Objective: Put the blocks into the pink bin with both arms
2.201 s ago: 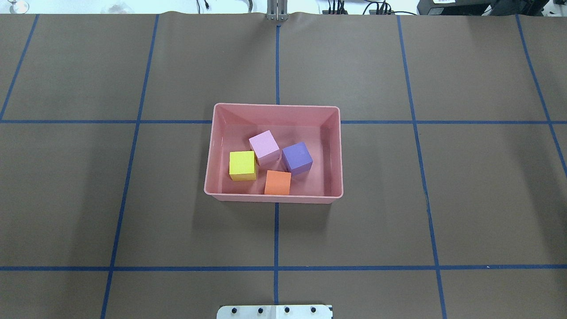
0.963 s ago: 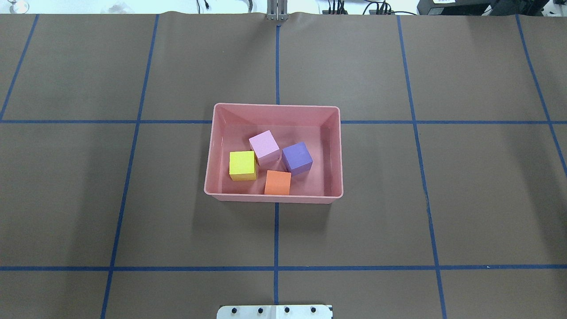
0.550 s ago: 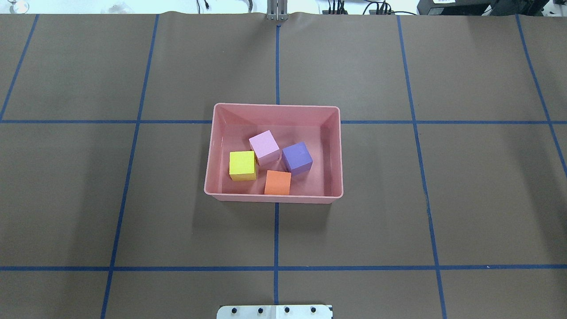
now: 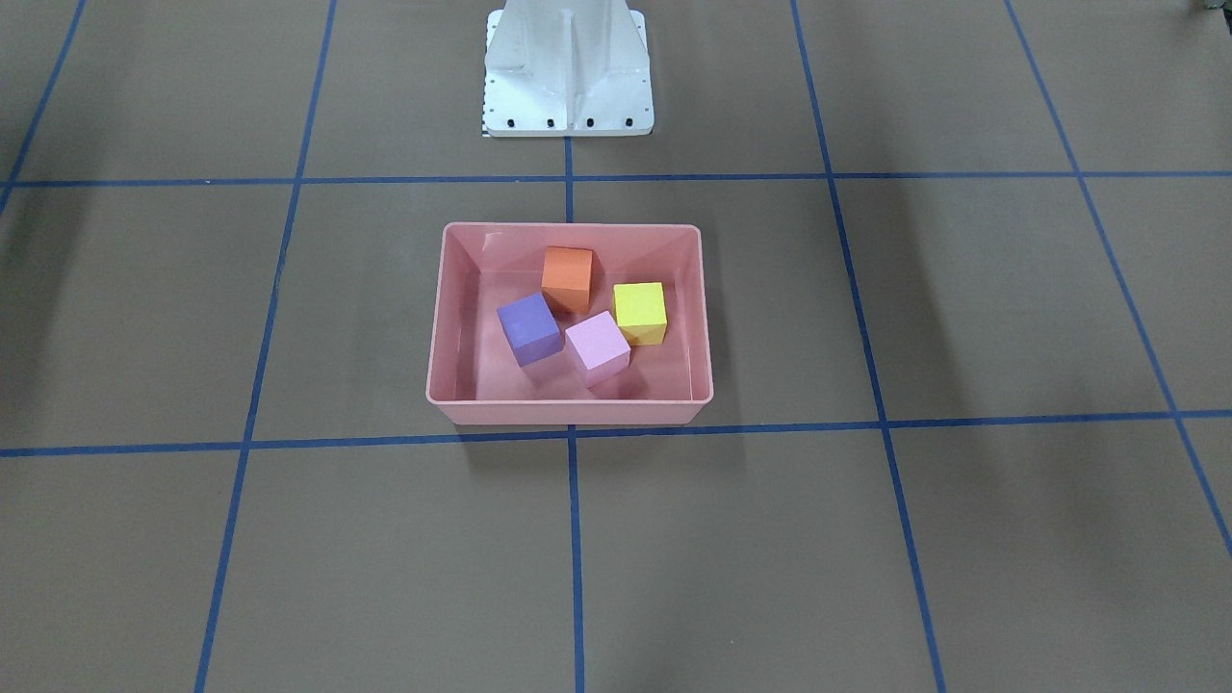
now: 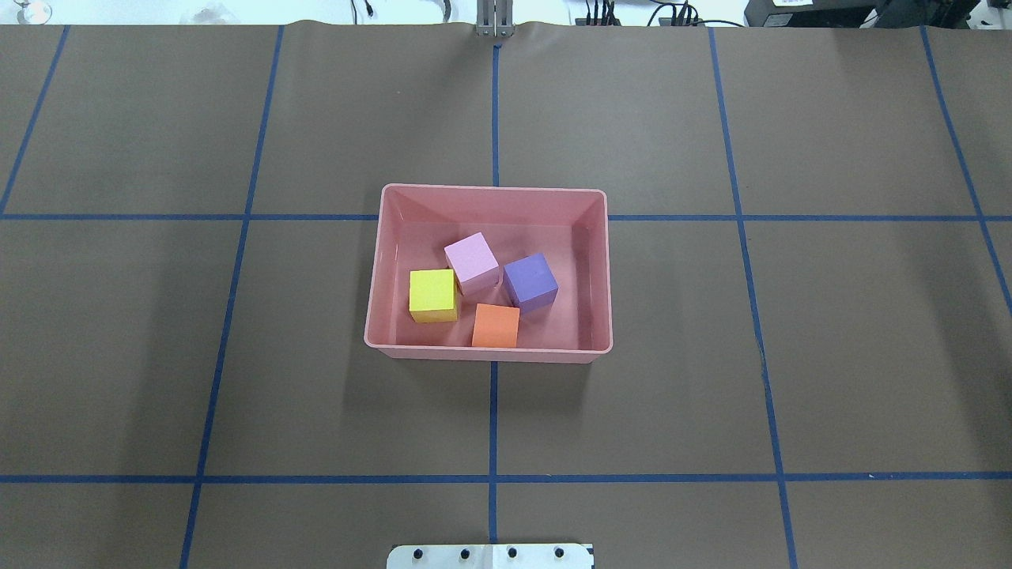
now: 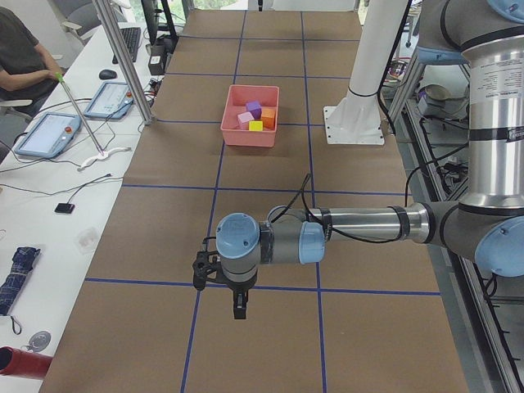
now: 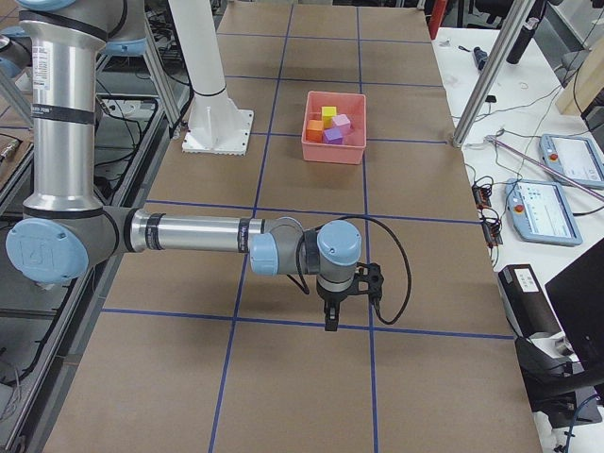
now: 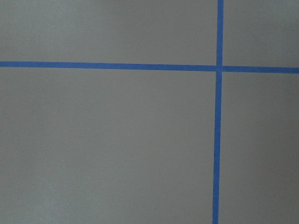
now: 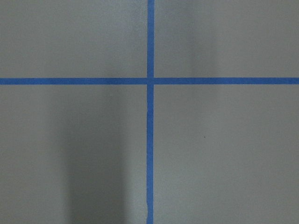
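I am seeing all four blocks lying inside the bin: yellow just beside pink, purple to their right, orange against the near wall. Both arms are hanging well apart from it, out toward the table ends. The left gripper and right gripper are pointing down over blue tape, and I cannot tell whether either is open or closed. I am judging the placing done, so I am aiming to hold both arms wide, avoiding any pass over the bin that could nudge it or tip a block out
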You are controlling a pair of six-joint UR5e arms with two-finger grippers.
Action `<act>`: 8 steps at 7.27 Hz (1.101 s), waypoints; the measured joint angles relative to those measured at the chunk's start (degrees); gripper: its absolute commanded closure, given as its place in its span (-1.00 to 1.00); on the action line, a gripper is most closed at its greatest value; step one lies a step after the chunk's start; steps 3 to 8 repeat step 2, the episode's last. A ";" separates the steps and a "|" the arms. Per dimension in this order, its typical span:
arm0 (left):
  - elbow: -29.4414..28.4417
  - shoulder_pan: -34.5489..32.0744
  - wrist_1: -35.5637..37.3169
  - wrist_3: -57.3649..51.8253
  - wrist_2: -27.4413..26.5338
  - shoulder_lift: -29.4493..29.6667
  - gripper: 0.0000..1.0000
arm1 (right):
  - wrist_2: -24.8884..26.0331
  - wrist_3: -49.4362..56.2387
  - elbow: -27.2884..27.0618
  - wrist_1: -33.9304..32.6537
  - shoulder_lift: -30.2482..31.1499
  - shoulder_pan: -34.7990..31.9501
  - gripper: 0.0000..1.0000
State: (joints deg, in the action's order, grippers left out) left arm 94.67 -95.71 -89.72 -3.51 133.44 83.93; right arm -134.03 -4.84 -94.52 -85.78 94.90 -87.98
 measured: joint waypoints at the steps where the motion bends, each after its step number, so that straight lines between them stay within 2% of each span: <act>1: 0.08 0.07 -0.05 0.25 0.04 0.10 -1.00 | 0.00 0.00 0.03 0.00 0.02 0.00 -0.99; 8: 0.10 0.21 -0.08 0.46 0.06 0.21 -1.00 | 0.00 0.01 0.02 0.00 0.01 0.00 -0.99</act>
